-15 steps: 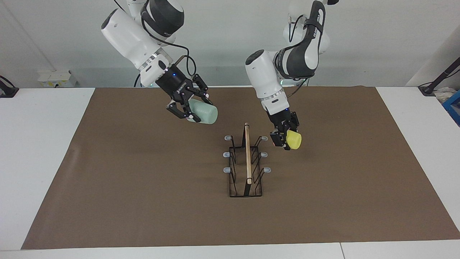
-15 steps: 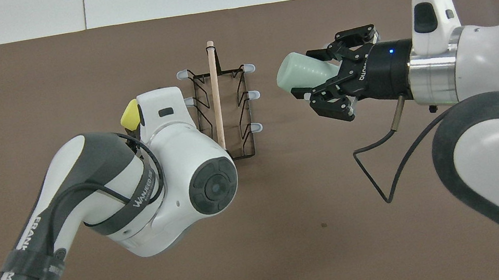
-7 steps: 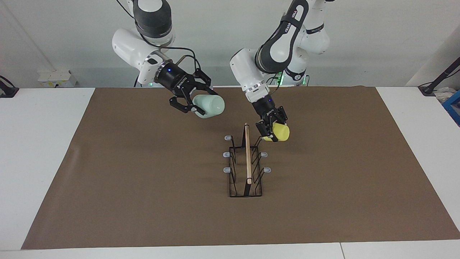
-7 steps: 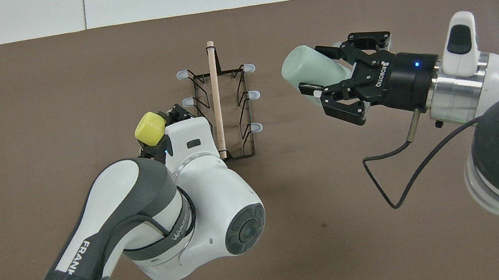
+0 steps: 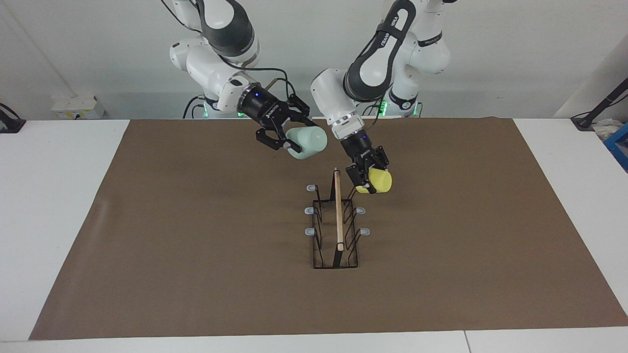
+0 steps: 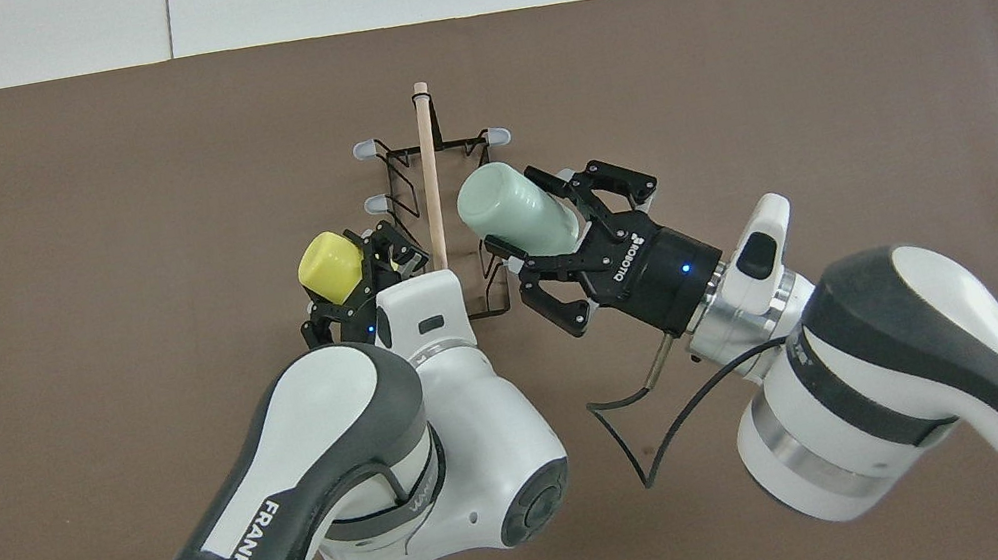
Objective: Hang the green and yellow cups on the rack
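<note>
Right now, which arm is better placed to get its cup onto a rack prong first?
Probably the left. Its gripper holds the yellow cup low, right beside the rack's prong nearest the robots on its side. The right gripper holds the green cup higher, clear of the prongs.

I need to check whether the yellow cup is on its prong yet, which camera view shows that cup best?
The facing view: the yellow cup shows side-on in the left gripper, beside the rack at its end nearest the robots. The overhead view shows the cup from above, not its height against the prongs.
</note>
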{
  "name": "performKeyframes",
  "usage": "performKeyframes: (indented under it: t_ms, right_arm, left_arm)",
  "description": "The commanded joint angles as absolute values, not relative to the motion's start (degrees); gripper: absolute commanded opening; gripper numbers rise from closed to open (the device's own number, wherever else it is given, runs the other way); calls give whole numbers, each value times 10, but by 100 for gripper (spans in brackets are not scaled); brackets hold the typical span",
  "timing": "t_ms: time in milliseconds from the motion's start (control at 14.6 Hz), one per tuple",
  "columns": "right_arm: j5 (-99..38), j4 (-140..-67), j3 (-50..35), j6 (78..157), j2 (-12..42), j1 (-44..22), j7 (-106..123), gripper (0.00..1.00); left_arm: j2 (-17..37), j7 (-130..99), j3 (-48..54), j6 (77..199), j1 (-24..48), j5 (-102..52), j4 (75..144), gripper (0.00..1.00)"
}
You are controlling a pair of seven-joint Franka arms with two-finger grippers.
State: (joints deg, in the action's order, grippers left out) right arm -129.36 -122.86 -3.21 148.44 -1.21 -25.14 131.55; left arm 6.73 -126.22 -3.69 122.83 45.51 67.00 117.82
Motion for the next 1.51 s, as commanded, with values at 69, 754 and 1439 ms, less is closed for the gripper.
performKeyframes:
  t_ms: [69, 754, 1439]
  right_arm:
    - [-1332, -1223, -33, 1468, 26, -246, 1377, 10]
    - [-1445, -1245, -33, 1473, 46, -278, 1453, 11]
    - [-1475, -1247, -33, 1466, 64, -277, 1487, 11]
  left_arm:
    - [62, -1274, -27, 1237, 458, 683, 1199, 0]
    - [62, -1268, -25, 1240, 458, 681, 1193, 72]
    - [39, -1125, -39, 1238, 450, 630, 1154, 100]
